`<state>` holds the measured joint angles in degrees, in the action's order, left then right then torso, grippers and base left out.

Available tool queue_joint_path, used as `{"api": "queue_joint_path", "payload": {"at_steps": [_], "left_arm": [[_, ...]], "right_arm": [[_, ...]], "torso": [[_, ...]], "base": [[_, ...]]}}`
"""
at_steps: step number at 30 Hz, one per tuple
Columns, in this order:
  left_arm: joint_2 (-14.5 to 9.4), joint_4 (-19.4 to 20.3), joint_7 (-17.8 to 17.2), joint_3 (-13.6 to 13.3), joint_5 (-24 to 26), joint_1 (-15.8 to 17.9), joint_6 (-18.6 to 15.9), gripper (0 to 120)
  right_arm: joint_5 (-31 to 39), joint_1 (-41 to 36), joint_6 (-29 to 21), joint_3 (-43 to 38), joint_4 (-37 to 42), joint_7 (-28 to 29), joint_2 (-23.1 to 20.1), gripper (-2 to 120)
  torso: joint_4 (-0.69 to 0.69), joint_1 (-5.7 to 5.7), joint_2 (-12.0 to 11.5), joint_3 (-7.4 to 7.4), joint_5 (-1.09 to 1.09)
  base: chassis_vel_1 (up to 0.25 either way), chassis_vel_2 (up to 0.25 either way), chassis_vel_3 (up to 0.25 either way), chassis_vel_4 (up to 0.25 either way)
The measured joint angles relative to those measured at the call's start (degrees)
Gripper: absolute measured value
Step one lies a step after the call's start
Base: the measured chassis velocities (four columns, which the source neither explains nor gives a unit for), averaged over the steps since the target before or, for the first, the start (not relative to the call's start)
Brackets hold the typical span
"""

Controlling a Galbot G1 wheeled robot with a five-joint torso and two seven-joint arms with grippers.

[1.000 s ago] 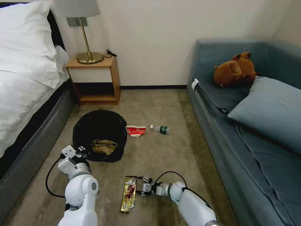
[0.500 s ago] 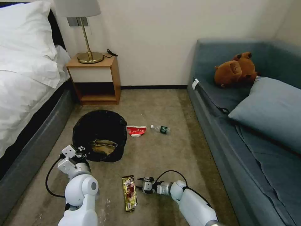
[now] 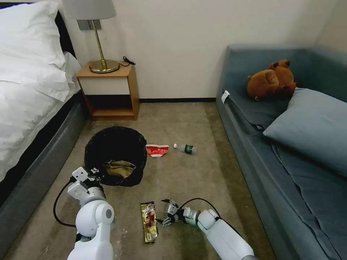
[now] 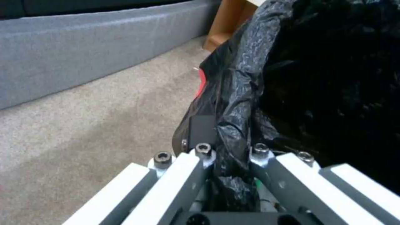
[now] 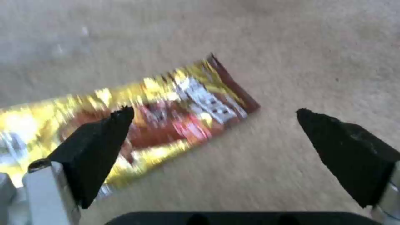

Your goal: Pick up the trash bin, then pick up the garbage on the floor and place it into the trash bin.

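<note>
Between the bed [image 3: 25, 108] on my left and the sofa [image 3: 289, 151] on my right lies the carpet [image 3: 202, 180], with the task's things on it. Largest is the bin [image 3: 115, 155], left of centre, its black bag [image 4: 258, 78] open toward me and a tan paper bag [image 3: 119, 169] already inside. My left end effector [image 3: 88, 176] is pinched on the near rim, bag plastic bunched between the fingers [image 4: 200, 162]. Smaller, at the near centre, lies the wrapper [image 3: 149, 221] flat on the floor, with my right end effector [image 5: 214, 131] spread just to its right, not touching. Farther off, right of the bin, sit the cup [image 3: 157, 150] and the bottle [image 3: 185, 148].

I judge the risks thus: the flat, slick wrapper may skid from under my tips rather than lift, and gripping mostly plastic could let the bin slip or the bag tear.
</note>
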<state>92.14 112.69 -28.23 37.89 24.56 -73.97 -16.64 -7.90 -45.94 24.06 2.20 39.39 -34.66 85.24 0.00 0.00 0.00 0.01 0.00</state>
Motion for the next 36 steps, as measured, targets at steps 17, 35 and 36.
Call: {"api": "queue_joint_path", "payload": {"at_steps": [17,35,36], "left_arm": [[0.0,0.0,-0.1,-0.09,-0.28,0.08,0.06,2],[0.0,-0.13,-0.18,-0.08,-0.74,0.24,0.25,2],[0.0,-0.19,-0.19,-0.07,-0.77,0.28,0.26,2]], "right_arm": [[19.42,-2.64,-11.05,6.53,2.55,-3.7,-1.63,100],[25.89,-1.66,-19.92,9.51,2.5,-1.73,-1.92,100],[26.15,-1.76,-19.98,9.55,2.25,-2.09,-1.88,100]], "torso": [[0.0,0.0,0.0,-0.01,0.0],[0.0,0.0,0.0,-0.01,0.0],[0.0,0.0,0.0,-0.01,0.0]], "base": [[0.0,0.0,0.0,0.0],[0.0,0.0,0.0,0.0],[0.0,0.0,0.0,0.0]]}}
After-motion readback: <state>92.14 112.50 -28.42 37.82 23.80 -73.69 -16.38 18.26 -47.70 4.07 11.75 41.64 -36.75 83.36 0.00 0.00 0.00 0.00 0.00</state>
